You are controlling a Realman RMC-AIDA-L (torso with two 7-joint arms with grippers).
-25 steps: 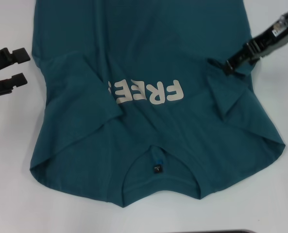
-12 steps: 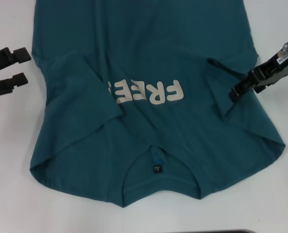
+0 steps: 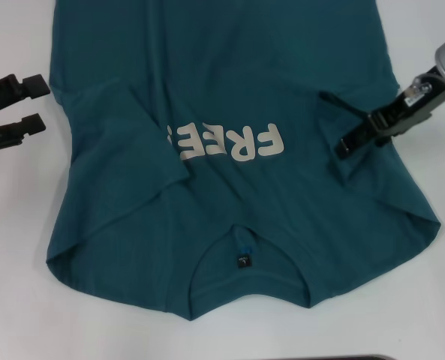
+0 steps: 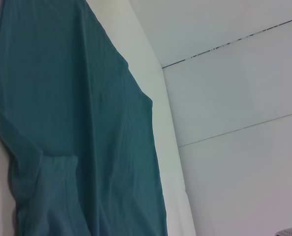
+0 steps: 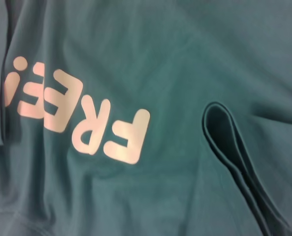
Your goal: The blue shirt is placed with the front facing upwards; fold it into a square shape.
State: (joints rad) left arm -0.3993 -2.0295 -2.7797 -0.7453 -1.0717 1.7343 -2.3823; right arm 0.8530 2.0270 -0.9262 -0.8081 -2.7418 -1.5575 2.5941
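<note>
Blue shirt (image 3: 237, 112) unmoved, right tool (image 3: 347, 145) shifted inward

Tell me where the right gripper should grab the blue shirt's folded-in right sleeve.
Probably the sleeve's open cuff on the blue shirt: its hem layers gape into a raised loop. Come in from the shirt's right edge, where the right gripper hovers.

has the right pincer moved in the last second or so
Yes. In the head view the right pincer has dropped from the folded sleeve's upper end toward the shirt's collar side and now sits lower over that sleeve of the blue shirt.
</note>
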